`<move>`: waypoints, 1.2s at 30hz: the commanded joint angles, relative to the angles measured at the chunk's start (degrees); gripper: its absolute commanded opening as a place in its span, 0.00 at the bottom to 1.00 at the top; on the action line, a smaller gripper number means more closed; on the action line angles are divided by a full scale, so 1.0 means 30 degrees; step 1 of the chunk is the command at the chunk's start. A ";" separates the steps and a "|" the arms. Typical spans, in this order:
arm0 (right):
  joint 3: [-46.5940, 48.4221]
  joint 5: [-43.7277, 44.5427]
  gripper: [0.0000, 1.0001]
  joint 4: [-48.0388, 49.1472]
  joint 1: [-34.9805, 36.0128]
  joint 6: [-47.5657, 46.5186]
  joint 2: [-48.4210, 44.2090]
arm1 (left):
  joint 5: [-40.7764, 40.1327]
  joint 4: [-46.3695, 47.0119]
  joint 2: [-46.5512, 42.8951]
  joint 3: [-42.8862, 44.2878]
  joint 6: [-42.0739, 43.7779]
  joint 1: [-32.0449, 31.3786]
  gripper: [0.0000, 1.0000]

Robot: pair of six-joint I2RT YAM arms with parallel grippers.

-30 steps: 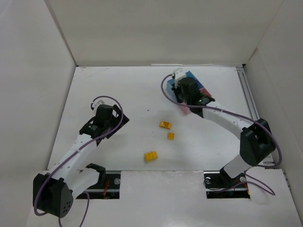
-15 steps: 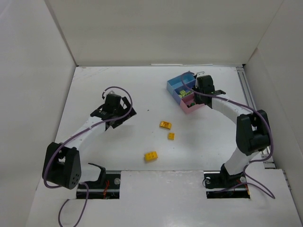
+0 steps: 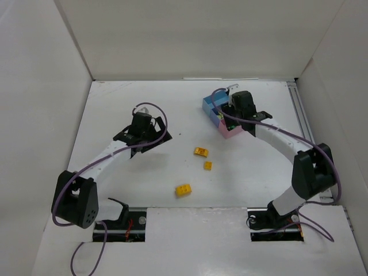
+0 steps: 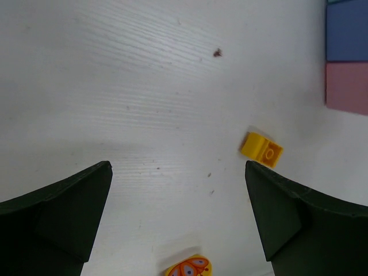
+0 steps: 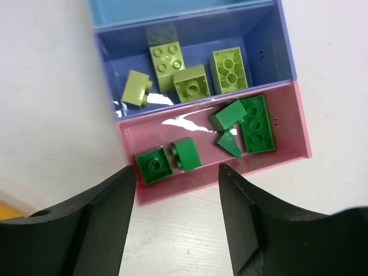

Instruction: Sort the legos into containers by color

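Now the left claw (image 4: 178,172) hangs spread and empty over the worktop (image 4: 115,86); a yellow lego (image 4: 261,150) lies at its 2 o'clock, long axis roughly ten-to-four. Right claw (image 5: 177,172), spread too and empty, hovers over the pink tray (image 5: 301,129).

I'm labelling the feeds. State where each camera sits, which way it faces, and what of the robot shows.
Top external: high behind the robot, looking down on the table; left arm and right arm show.
Left wrist: on the left arm, facing down at two orange-yellow legos; its open jaws frame the bottom corners.
Right wrist: over the containers, facing down into them; open jaws at the bottom.
Shared: the pink tray appears in all three views.
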 commanded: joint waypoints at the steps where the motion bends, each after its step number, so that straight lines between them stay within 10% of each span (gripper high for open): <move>1: -0.0505 0.0803 0.65 -0.0337 0.0170 0.0528 -0.2091 | 0.0940 0.1325 -0.0094 0.1357 0.2371 -0.1658 1.00; 10: -0.2760 -0.5699 0.65 -0.1072 -0.2176 0.0179 -0.5052 | 0.3451 0.3380 0.4182 0.3087 1.1657 -0.7115 1.00; 36: -0.3613 -0.6961 0.65 -0.2654 -0.2879 -0.0553 -0.6959 | 0.4338 0.0687 1.0275 0.6926 2.2795 -0.7293 0.98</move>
